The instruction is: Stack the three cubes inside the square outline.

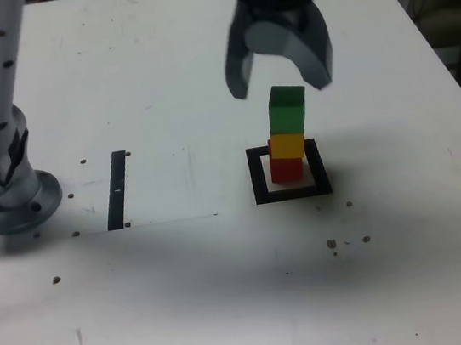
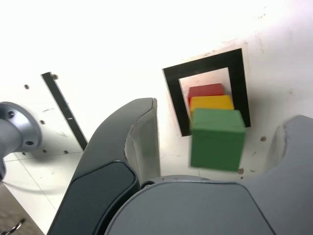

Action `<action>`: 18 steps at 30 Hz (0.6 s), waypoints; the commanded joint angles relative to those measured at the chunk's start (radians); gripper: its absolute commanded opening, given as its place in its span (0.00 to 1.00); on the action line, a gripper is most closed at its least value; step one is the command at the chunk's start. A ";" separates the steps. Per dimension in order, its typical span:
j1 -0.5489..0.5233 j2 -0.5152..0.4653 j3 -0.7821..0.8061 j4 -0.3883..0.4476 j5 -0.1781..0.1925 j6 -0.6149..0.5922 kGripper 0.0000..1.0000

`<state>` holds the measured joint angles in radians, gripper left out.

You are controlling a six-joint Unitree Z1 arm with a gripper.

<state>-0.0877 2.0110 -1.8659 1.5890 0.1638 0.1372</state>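
Three cubes stand stacked inside the square outline [image 1: 289, 172]: the red cube [image 1: 287, 168] at the bottom, the yellow cube [image 1: 287, 145] on it, the green cube [image 1: 287, 110] on top. My gripper [image 1: 280, 75] hovers just above the green cube, open, its fingers spread to either side and touching nothing. From the wrist, the green cube [image 2: 216, 138] sits between the two fingers with gaps on both sides, above the yellow cube [image 2: 210, 102], the red cube [image 2: 206, 90] and the square outline [image 2: 172, 90].
A thin black strip [image 1: 118, 189] lies on the white table [image 1: 188, 298] to the exterior view's left of the stack. The arm's grey base [image 1: 6, 191] stands at the exterior view's far left. Small screw holes dot the table.
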 commanded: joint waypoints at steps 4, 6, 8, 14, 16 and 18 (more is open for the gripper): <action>-0.001 -0.109 0.085 0.007 0.021 -0.013 1.00; -0.001 -0.148 0.129 0.005 0.025 -0.018 1.00; -0.001 -0.187 0.179 -0.001 0.026 -0.023 1.00; 0.000 -0.297 0.366 -0.064 0.021 -0.039 1.00; 0.002 -0.329 0.433 -0.092 0.020 -0.042 1.00; 0.004 -0.360 0.498 -0.119 0.019 -0.047 1.00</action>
<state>-0.0863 1.6698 -1.3892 1.4784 0.1839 0.0945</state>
